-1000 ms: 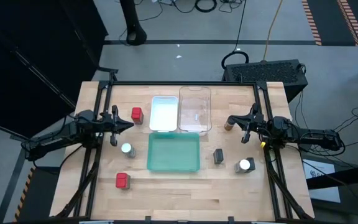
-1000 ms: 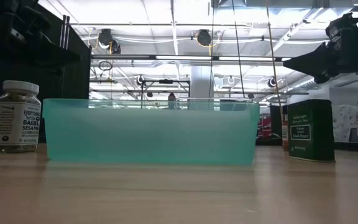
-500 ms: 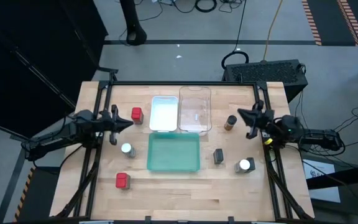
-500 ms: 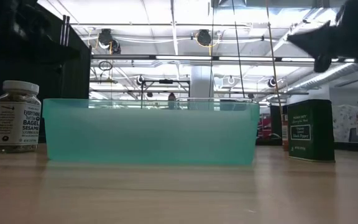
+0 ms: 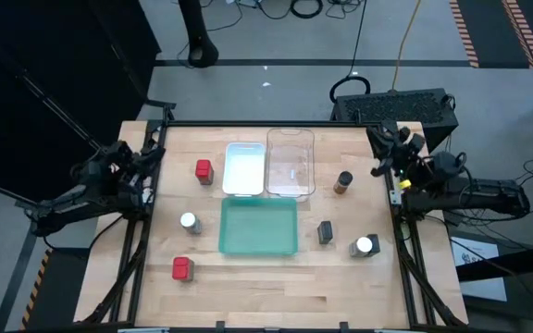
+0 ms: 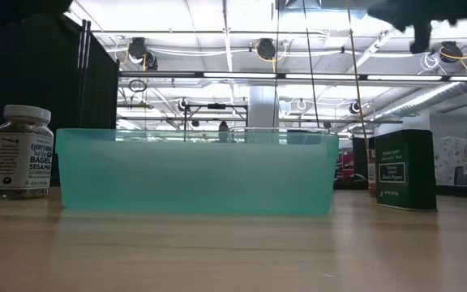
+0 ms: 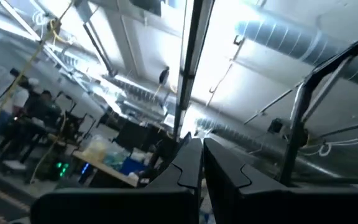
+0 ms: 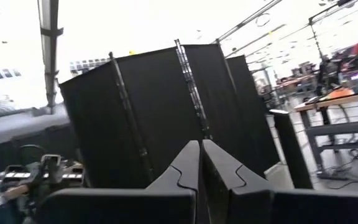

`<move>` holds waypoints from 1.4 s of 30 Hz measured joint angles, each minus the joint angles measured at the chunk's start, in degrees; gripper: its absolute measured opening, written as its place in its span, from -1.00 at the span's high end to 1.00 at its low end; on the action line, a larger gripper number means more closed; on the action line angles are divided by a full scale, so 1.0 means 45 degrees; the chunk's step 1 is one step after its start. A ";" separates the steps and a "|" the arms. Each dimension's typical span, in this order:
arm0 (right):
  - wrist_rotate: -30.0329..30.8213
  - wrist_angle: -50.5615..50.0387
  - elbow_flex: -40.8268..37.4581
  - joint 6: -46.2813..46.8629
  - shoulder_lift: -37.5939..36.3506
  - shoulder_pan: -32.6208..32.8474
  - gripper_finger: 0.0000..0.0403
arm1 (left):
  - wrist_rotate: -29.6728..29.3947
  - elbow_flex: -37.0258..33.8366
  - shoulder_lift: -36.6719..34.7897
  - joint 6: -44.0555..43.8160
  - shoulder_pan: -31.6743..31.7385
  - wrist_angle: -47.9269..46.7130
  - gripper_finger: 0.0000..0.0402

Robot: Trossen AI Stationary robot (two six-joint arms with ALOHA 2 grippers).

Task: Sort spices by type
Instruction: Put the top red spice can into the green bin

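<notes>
Both arms have drawn back from the green tray (image 5: 258,227), left gripper (image 5: 146,157) and right gripper (image 5: 384,141) pressed together and empty, leaving the spices (image 5: 344,181) scattered around it, unsorted.

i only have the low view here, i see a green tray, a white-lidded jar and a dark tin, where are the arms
Observer: Both are pulled back off the work area. The left claw sits at the wooden table's left edge, shut and empty.
Operator: and the right one
Observer: The right claw is at the far right corner, also shut, holding nothing.
Operator: any spices in the trays yet
Observer: No. The translucent green plastic tray, the white tray and the clear tray are all empty.
</notes>
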 joint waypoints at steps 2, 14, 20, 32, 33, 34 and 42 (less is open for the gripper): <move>0.0177 -0.0384 0.1093 0.0008 0.1022 -0.0213 1.00 | -0.0171 0.0739 0.1214 0.0294 -0.0014 -0.0006 0.89; 0.0228 -0.6582 0.8119 0.1575 0.5891 -0.1619 1.00 | -0.1491 0.6559 0.8521 -0.1121 0.0488 -0.6628 0.89; 0.0221 -0.9814 1.1301 0.1633 0.7776 -0.2063 1.00 | 0.0058 0.7899 0.9660 -0.3746 0.1045 -1.1862 0.89; 0.0213 -1.1648 1.2874 0.0875 0.9249 -0.2513 1.00 | 0.0179 0.7937 0.9919 -0.5365 0.1069 -1.1279 0.89; 0.0213 -1.1659 1.2874 0.0640 0.9254 -0.2513 1.00 | 0.0029 0.7937 0.9919 -0.5374 0.1071 -1.1283 0.89; 0.0213 -1.1642 1.2874 0.0496 0.9254 -0.2513 1.00 | -0.0079 0.7937 0.9919 -0.5401 0.1082 -1.1275 0.89; 0.0194 -1.1458 1.2874 0.0322 0.9249 -0.2513 1.00 | -0.0557 0.7937 0.9943 -0.4645 0.1079 -1.1443 0.89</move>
